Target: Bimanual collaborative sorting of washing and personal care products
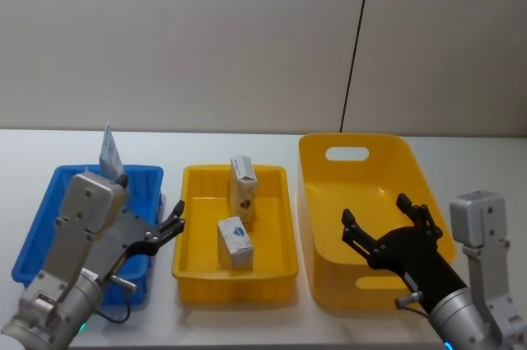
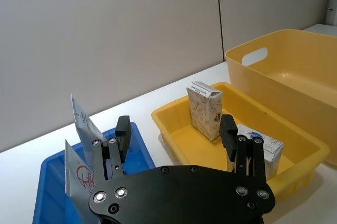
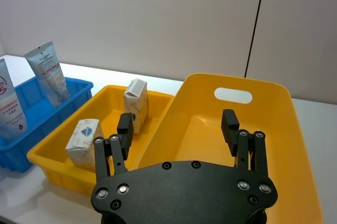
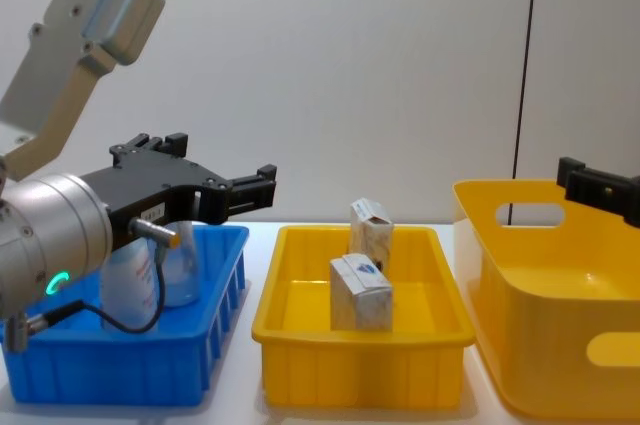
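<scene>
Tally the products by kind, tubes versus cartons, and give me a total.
tubes: 2, in the blue tray
cartons: 2, in the small yellow tray
Total: 4

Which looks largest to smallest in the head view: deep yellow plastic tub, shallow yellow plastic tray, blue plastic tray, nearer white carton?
1. Deep yellow plastic tub.
2. Shallow yellow plastic tray and blue plastic tray: about alike; the left arm covers part of the blue one, so unranked.
3. Nearer white carton with blue mark.
</scene>
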